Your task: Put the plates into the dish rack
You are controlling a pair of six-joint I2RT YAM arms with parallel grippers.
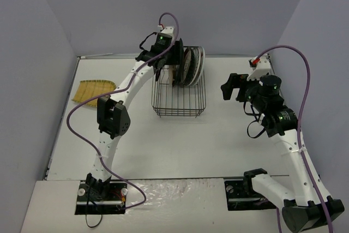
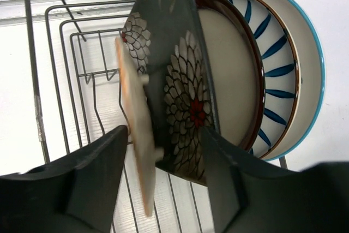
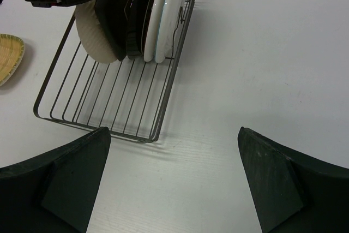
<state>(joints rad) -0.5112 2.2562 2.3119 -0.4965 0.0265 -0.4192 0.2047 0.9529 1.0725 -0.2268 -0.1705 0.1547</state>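
Observation:
The black wire dish rack [image 1: 177, 114] holds several plates upright at its far end. In the left wrist view, from right to left, stand a white blue-rimmed plate [image 2: 312, 53], a striped plate [image 2: 278, 69], a red-rimmed cream plate [image 2: 234, 80], a dark square flowered plate [image 2: 174, 80] and an orange plate [image 2: 136, 140] seen edge-on. My left gripper [image 2: 163, 162] is open over the rack [image 2: 32, 80]; its jaws straddle the orange plate without touching it. The yellow-green plate [image 1: 92, 91] lies flat at the table's left. My right gripper [image 1: 228, 87] is open and empty, right of the rack.
In the right wrist view the rack [image 3: 163, 96] is ahead to the left, its near half holding nothing. The yellow-green plate [image 3: 8, 55] shows at the left edge. Bare table lies under my right gripper [image 3: 172, 178]. Walls enclose the table on three sides.

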